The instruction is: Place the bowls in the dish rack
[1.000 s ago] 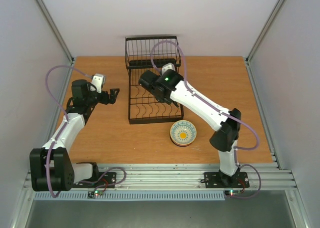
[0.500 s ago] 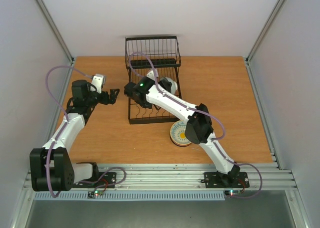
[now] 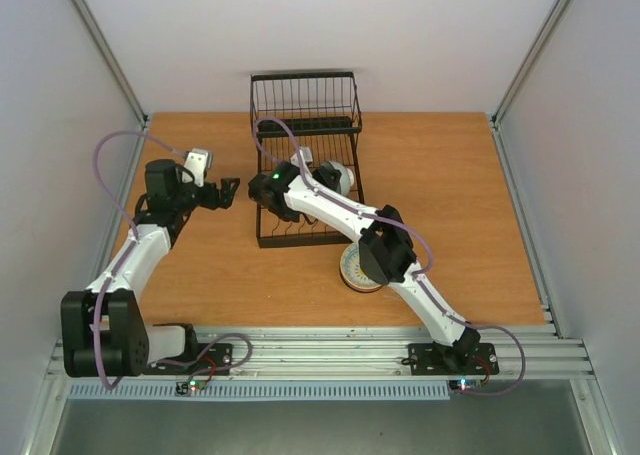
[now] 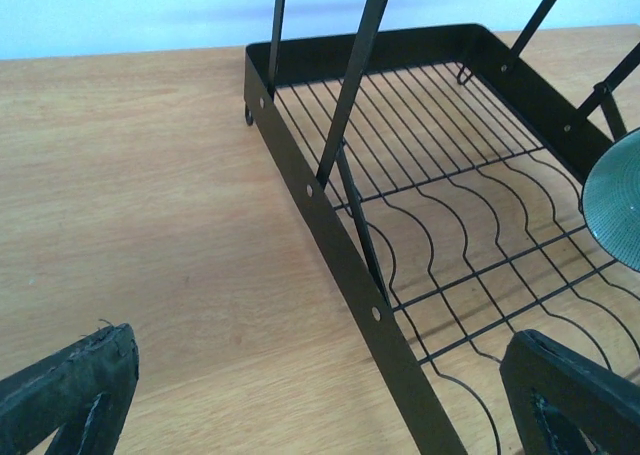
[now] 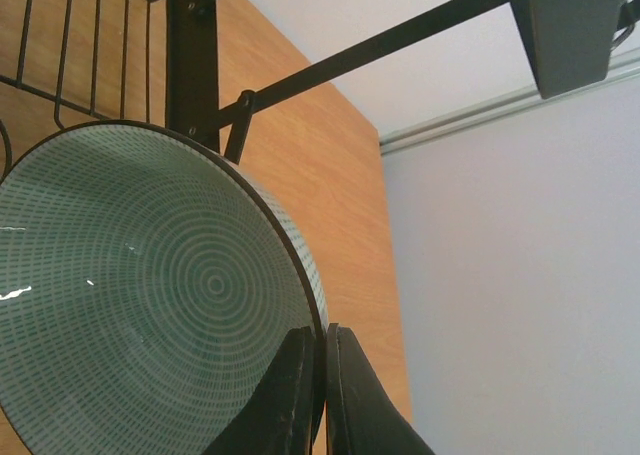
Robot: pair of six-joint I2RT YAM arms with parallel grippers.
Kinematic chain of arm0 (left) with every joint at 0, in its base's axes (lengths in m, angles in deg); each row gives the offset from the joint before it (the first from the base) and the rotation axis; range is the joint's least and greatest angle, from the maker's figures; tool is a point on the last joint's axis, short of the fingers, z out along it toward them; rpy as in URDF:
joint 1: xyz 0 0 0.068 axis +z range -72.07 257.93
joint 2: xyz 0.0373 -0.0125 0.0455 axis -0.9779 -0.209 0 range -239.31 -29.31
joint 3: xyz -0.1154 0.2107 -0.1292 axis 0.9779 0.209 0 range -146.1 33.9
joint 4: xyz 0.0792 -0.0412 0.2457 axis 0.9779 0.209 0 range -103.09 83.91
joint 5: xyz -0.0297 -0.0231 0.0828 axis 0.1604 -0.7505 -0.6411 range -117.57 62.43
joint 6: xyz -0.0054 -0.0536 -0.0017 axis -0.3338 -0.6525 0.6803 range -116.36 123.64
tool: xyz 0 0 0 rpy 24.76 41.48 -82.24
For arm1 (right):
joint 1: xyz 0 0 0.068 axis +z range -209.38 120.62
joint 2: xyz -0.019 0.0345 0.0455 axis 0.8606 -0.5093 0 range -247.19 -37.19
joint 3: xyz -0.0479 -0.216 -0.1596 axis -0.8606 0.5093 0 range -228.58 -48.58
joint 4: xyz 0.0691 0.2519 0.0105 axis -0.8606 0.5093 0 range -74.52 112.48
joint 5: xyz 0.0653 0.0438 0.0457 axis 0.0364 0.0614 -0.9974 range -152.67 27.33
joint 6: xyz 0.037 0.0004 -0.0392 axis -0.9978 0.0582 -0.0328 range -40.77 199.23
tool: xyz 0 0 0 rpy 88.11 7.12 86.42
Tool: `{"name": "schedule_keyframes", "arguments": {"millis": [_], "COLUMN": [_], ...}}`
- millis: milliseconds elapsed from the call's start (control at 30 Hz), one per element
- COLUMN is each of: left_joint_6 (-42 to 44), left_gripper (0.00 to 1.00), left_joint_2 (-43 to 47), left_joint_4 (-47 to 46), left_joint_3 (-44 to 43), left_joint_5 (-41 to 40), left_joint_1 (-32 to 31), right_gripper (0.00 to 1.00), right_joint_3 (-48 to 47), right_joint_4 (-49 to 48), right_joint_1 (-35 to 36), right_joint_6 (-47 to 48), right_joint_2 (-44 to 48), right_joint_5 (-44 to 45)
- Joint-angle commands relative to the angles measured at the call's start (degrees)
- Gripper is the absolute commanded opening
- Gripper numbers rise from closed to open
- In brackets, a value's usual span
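Observation:
The black wire dish rack [image 3: 262, 225] stands at the back middle of the table. My right gripper [image 3: 322, 180] is shut on the rim of a pale green bowl [image 3: 341, 178] and holds it on edge over the rack's slotted part. In the right wrist view the fingers [image 5: 300, 395] pinch the rim of the bowl [image 5: 140, 295], with a rack bar [image 5: 190, 55] behind. A bowl with a yellow centre [image 3: 352, 266] sits on the table in front of the rack, partly hidden by my right arm. My left gripper [image 3: 229, 190] is open and empty, left of the rack [image 4: 340, 255]; the green bowl's edge [image 4: 618, 213] shows there.
The rack's taller basket section [image 3: 305, 100] is at the far end by the back wall. Side walls and metal posts enclose the wooden table [image 3: 440, 165]. An aluminium rail runs along the near edge [image 3: 330, 345].
My right arm has swung left: the wrist and green bowl moved left over the rack, and the elbow now covers part of the yellow-centred bowl. The left arm has not moved.

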State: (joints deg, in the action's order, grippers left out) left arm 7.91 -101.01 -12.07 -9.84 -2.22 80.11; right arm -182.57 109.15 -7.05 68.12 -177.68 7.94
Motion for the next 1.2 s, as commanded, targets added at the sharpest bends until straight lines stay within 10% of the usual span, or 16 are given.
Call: {"name": "schedule_keyframes", "arguments": {"millis": [0,1167], "left_joint_6": [-0.84,-1.93], "left_gripper": [0.99,0.99], "left_joint_2": [-2.57,-10.09], "left_joint_4": [-1.92,5.15], "left_joint_3": [-0.06,-5.33], "left_joint_5": [0.42,-2.6], "left_joint_1": [0.06,0.02], "right_gripper": [0.01,0.01], "right_joint_3": [0.31,11.75], "right_joint_4": [11.8,11.8], "right_joint_1": [-1.28,-14.38], "right_joint_6": [-3.92,-11.72], "right_joint_2": [0.26,2.61], "right_joint_5": [2.39,9.08]}}
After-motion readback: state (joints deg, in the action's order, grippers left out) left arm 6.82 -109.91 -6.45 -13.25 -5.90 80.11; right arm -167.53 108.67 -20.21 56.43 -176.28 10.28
